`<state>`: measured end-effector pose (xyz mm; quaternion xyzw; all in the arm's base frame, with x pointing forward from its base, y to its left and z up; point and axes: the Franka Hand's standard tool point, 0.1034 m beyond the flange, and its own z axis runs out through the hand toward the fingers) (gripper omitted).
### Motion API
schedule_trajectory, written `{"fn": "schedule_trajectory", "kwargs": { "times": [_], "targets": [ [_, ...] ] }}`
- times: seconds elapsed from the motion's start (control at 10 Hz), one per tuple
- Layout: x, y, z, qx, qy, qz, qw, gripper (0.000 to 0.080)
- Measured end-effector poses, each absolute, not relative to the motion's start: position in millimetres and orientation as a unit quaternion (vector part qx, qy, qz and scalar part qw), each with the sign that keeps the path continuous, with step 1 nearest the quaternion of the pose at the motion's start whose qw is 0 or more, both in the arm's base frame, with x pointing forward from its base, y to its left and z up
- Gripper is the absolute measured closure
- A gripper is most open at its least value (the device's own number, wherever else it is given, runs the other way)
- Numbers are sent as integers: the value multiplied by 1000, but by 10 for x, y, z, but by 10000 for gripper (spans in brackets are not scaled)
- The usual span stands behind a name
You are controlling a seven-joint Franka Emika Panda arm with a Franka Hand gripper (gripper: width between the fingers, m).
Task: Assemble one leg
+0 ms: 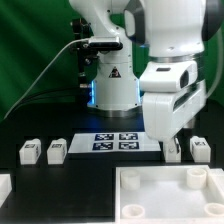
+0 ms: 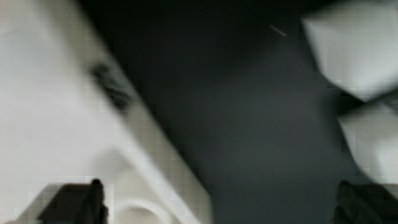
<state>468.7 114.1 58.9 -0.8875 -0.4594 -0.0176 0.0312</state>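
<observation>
Legs, four counted: two at exterior view's left, two at right. One tray. Fingers spread wide, empty.

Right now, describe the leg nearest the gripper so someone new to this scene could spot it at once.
Start at the large white tray in the exterior view's lower right; two small white tagged blocks stand just behind its far edge. The leg is the one nearer the marker board. Unlike its neighbour, it sits directly under the open gripper.
</observation>
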Motion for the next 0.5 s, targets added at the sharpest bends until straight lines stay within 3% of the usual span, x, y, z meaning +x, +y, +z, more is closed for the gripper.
{"fn": "schedule_trajectory", "kwargs": {
  "times": [0.1, 0.5],
  "targets": [
    [4584, 1372, 609, -917, -396, -19, 33, 151],
    [4531, 1484, 582, -985, -165, -8, 53, 151]
  ]
}}
